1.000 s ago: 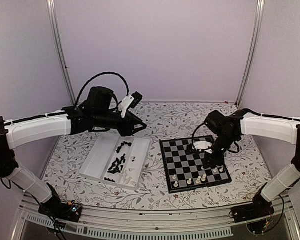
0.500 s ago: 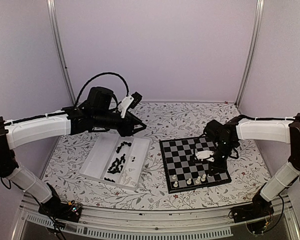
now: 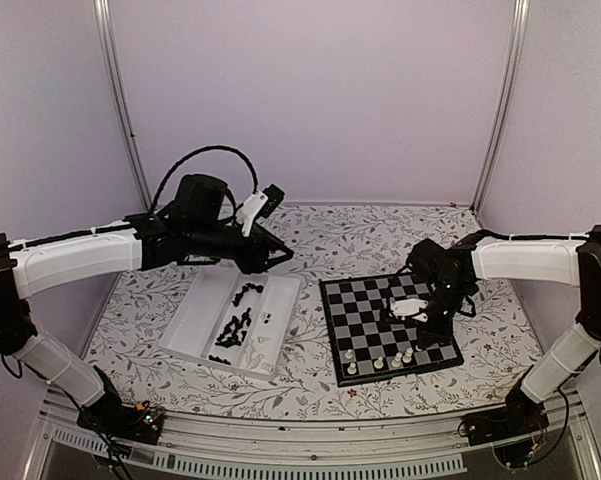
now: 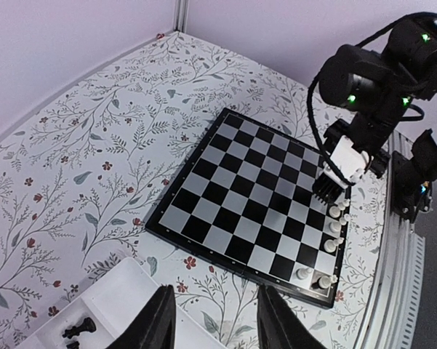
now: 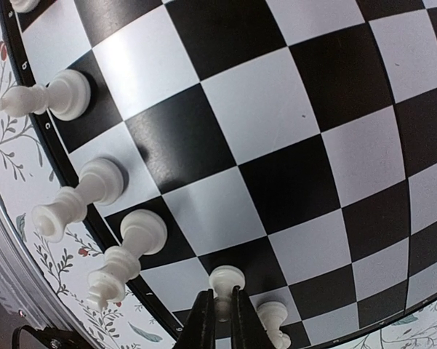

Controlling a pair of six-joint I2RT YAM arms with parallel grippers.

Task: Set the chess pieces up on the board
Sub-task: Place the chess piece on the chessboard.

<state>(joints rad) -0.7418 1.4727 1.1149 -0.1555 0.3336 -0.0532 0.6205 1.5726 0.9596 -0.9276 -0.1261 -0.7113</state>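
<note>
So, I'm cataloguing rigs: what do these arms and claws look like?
The left arm and right arm have white links between black joints. A black cable loops above the left arm. The left claw and right claw have black fingers; green lights dot the right arm.

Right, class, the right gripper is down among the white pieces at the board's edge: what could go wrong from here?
First, the right gripper is starting to open at a white piece, with a neighbour close beside it; opening the fingers might knock that one over. Second, this row sits by the edge of the board, so a nudged piece could roll off.
</note>
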